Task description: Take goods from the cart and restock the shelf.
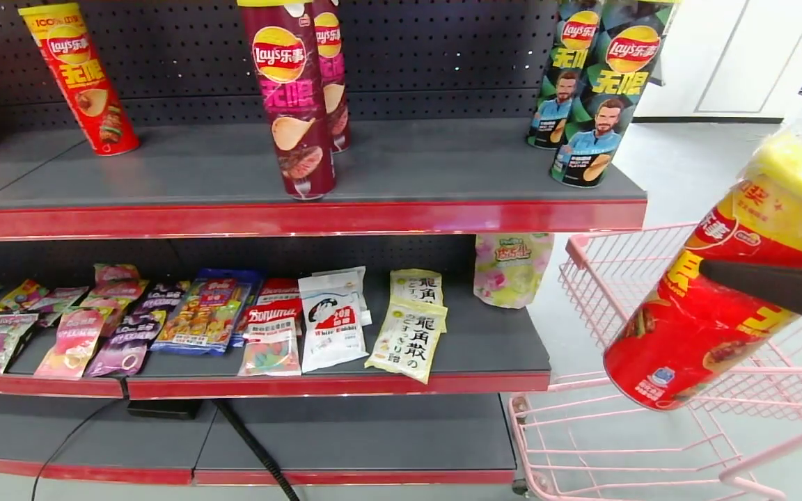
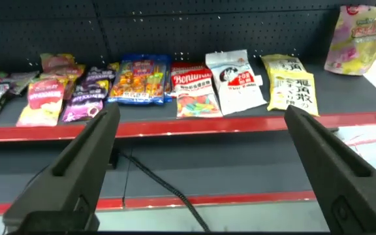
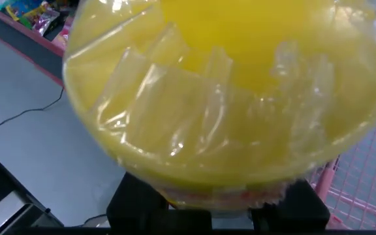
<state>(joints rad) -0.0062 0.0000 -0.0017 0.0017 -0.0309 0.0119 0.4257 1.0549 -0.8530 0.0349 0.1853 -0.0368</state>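
Note:
A red chip can with a yellow lid (image 1: 714,278) hangs tilted over the pink cart (image 1: 582,431) at the right, and my right gripper (image 1: 777,289) is shut on it. Its yellow lid (image 3: 234,85) sits close before the right wrist camera, with black fingers (image 3: 149,205) under it. My left gripper (image 2: 198,140) is open and holds nothing, in front of the snack-bag shelf (image 2: 175,124). The top shelf (image 1: 303,216) carries a red can (image 1: 81,76) at left, two maroon cans (image 1: 293,104) in the middle and two dark cans (image 1: 596,90) at right.
The middle shelf holds several flat snack bags (image 1: 199,320) and an upright pale pouch (image 1: 512,268). A black cable (image 1: 255,445) runs down over the bottom shelf (image 1: 352,431). Grey floor lies to the right, beyond the shelf end.

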